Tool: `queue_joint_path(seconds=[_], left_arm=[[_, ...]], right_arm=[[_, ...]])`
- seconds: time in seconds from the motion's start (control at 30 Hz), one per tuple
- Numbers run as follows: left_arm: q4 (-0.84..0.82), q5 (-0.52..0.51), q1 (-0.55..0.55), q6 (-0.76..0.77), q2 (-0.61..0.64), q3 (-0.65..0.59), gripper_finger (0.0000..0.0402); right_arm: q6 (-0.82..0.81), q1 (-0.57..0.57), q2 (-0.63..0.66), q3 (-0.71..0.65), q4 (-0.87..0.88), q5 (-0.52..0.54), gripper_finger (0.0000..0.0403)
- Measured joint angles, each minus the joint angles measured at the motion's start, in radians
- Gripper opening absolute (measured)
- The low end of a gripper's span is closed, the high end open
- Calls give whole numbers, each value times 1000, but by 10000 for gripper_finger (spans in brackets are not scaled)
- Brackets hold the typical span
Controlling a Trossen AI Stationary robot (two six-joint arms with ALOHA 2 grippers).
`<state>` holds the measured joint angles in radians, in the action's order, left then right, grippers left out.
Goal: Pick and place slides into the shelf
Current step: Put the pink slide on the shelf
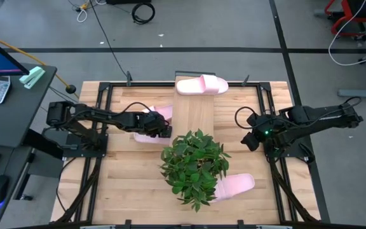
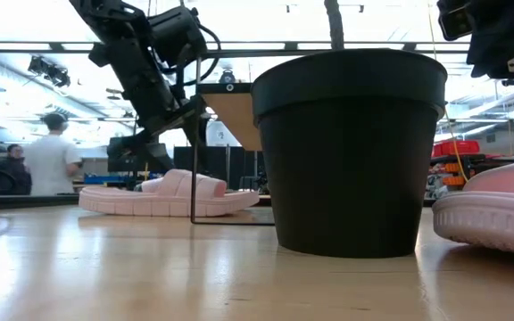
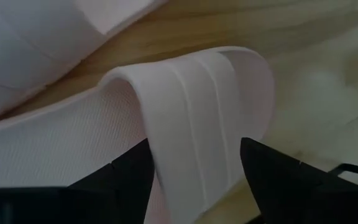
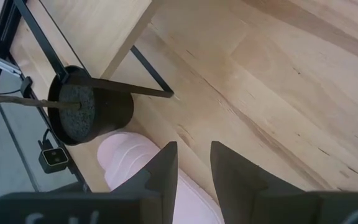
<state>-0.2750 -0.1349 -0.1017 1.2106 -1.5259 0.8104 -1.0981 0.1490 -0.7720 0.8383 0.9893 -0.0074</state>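
One slide's strap [image 3: 197, 124] between left gripper [image 3: 194, 171] fingers, not yet squeezed, right gripper [image 4: 193, 168] parted.

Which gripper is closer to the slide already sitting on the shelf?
Left. The left gripper straddles a slide's strap just left of the shelf, diagonally below the shelved slide. The right gripper waits farther off, near the table's right side.

One pink slide [image 1: 201, 85] is seen lying crosswise on the far end of the shelf [image 1: 192, 114]. The left gripper [image 1: 162, 129] is positioned over two slides [image 1: 151, 124] just beside the shelf's left edge. A leafy potted plant [image 1: 194, 166] is set at the shelf's near end, with another slide [image 1: 236, 185] partly hidden beside it. The right gripper [image 1: 250, 140] is held apart, over the table [image 1: 126, 184].
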Motion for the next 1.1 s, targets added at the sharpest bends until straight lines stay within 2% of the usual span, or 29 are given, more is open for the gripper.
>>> queue_joint_path(seconds=[0.13, 0.23, 0.53, 0.83, 1.1], left_arm=[[10, 6, 0, 8, -17, 1, 216], [13, 8, 0, 9, -32, 3, 181], [-21, -39, 1, -52, -43, 1, 18], [-191, -79, 0, -75, 7, 1, 13], [-394, -144, -2, -74, 236, 13, 13]], right_arm=[[0, 0, 1, 0, 0, 0, 103], [0, 0, 1, 0, 0, 2, 103], [0, 0, 0, 0, 0, 17, 103], [1, 0, 0, 0, 0, 16, 103], [2, 0, 0, 0, 0, 32, 103]])
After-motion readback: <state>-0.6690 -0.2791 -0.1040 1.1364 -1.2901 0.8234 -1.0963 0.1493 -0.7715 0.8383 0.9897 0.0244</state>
